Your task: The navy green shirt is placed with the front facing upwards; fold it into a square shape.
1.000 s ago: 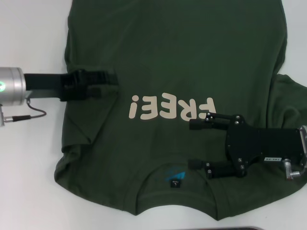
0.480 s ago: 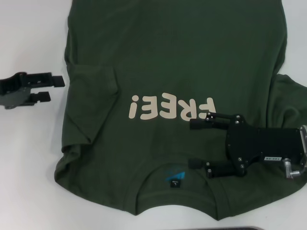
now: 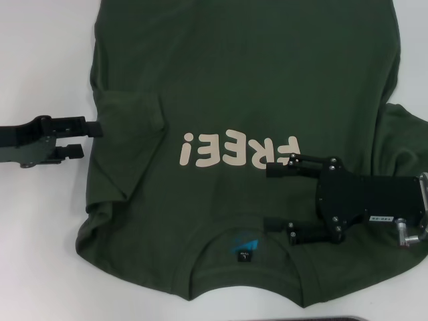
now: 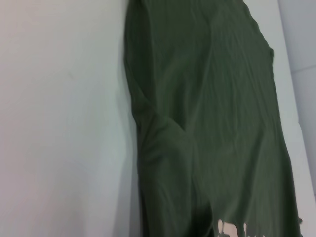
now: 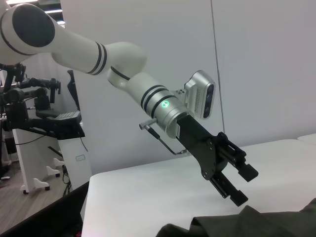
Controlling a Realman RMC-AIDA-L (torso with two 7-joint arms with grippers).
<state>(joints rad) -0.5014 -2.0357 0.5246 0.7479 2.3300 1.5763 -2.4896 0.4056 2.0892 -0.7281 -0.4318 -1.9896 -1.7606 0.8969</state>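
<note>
Left gripper [image 3: 79, 138] hanging with fingers spread and nothing between them, tips just off the shirt's edge on the robot's left – looks lined up to come in on that side. Same gripper [image 5: 236, 180] seen from across the table: clearly open, tilted down toward the cloth, a bit above it.

Right gripper [image 3: 277, 196] also spread wide, empty, over the chest just beside the "FREE!" lettering [image 3: 238, 151] and near the collar [image 3: 244, 246] – can't tell if actually touching. Probably parked there to pin the fabric, or waiting its turn.

Navy green shirt [image 3: 247, 80] spread front-up on the white table [image 3: 40, 234], collar nearest the robot, hem running off the far edge of the head view. Left sleeve [image 3: 130, 130] already lying folded inward over the body, a raised flap with a crease, also visible as a ridge [image 4: 168, 133] in the left wrist view. Right sleeve [image 3: 401, 140] still sticking out sideways, so that side not folded yet.

Guessing early going – one sleeve in, side folds and bottom fold left. Loose flap could slide if grabbed sloppy.
</note>
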